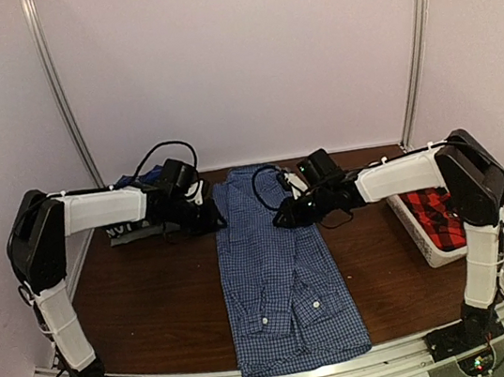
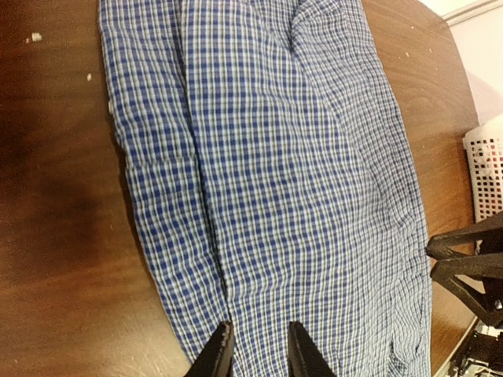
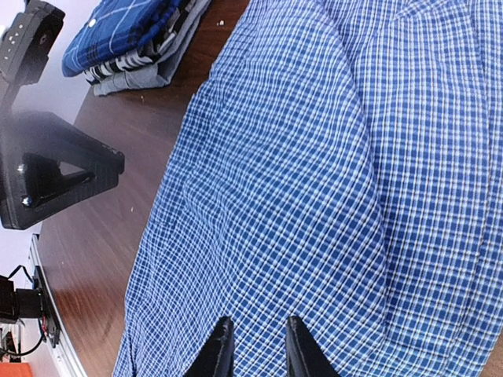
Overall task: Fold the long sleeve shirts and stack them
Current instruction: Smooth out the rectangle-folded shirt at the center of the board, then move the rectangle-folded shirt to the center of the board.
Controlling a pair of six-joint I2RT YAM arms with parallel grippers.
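Looking down from above, you see the check shirt (image 1: pixel 278 270) lying flat in the middle of the table (image 1: pixel 147 308). It forms a long strip running from 12 o'clock to 6 o'clock, with its sides folded in. Both cuffs (image 1: pixel 272 319) rest on top toward the 6 o'clock end.

Your left gripper (image 1: pixel 207 216) sits at the strip's left edge, at about 11 o'clock. Your right gripper (image 1: pixel 284 214) is over the cloth at about 1 o'clock. The two are near each other, with the far end of the strip between them.

In the left wrist view, the fingers (image 2: pixel 222 353) stand a little apart. Check cloth lies smooth under the narrow gap, with none of it gathered or lifted, so this hand has hold of nothing you can see. The right wrist view shows the same. Its fingers (image 3: pixel 220 349) are slightly parted above flat check cloth and grip nothing visible. The tips of both hands are above the fabric, not touching it.

At 10 o'clock, behind your left arm, a stack (image 3: pixel 134 59) of folded clothes sits on the table, with the blue plaid shirt (image 3: pixel 118 31) on top. At 3 o'clock, beside your right arm, the basket (image 1: pixel 413 233) holds the red shirt (image 1: pixel 436 213).
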